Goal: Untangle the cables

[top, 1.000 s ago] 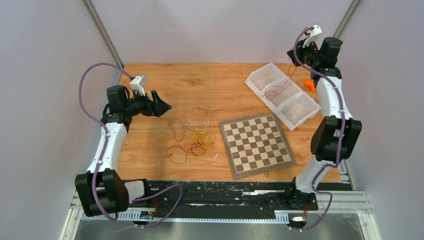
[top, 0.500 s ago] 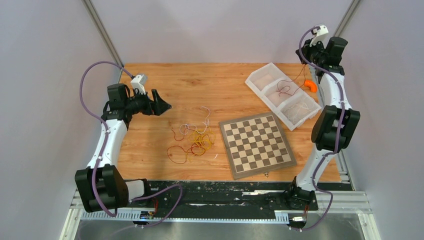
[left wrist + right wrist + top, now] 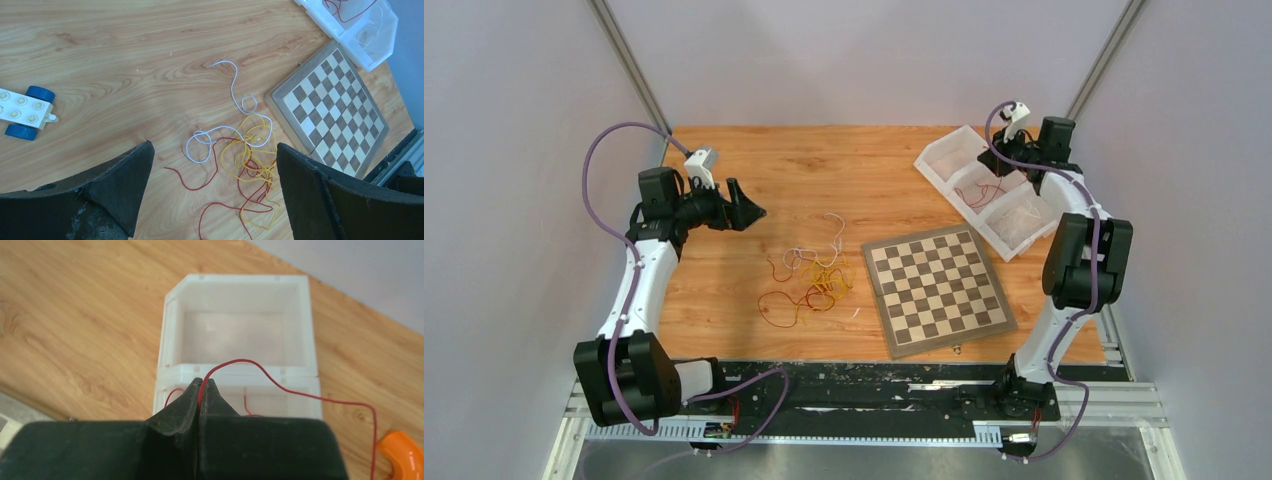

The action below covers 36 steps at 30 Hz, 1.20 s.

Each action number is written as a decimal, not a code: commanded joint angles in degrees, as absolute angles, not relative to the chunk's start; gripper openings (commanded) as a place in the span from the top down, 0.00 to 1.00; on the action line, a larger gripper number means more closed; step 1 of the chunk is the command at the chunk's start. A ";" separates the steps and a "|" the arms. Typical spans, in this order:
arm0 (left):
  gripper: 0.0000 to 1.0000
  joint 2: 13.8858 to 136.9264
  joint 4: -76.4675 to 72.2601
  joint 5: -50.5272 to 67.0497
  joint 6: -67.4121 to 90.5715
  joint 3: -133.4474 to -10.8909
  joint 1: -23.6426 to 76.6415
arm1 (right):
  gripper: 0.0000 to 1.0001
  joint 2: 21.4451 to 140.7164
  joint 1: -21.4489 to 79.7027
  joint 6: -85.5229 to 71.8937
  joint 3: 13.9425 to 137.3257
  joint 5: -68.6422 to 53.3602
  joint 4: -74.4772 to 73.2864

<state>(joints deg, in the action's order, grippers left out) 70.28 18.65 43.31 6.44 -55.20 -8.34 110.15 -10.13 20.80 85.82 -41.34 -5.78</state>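
Note:
A tangle of cables (image 3: 816,280) in red, yellow and white lies on the wooden table left of the chessboard. In the left wrist view the white cable (image 3: 232,85) loops above the yellow cable (image 3: 250,156) and a red cable (image 3: 220,170). My left gripper (image 3: 750,211) hovers up and left of the tangle, open and holding nothing (image 3: 213,147). My right gripper (image 3: 202,382) is shut on another red cable (image 3: 262,368) over the white tray (image 3: 240,277). That cable trails down into the tray's middle compartment (image 3: 987,188).
A chessboard (image 3: 939,288) lies right of the tangle. The three-compartment tray (image 3: 936,153) sits at the back right, with pale wires in its nearest compartment (image 3: 1024,215). An orange piece (image 3: 400,450) lies beside the tray. A white toy block with blue wheels (image 3: 22,112) rests near the left gripper.
My right arm has swung from high at the back right corner down and left over the tray, carrying the red cable. The left arm has stayed put.

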 commanded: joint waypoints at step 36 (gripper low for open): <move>0.00 70.85 20.61 44.52 2.56 -57.41 -8.16 | 0.33 104.49 -6.96 39.72 93.17 -37.02 -43.95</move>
<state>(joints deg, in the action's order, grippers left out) 70.74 20.29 43.40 4.75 -55.20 -8.34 110.39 -11.20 35.83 96.71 -39.62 -39.88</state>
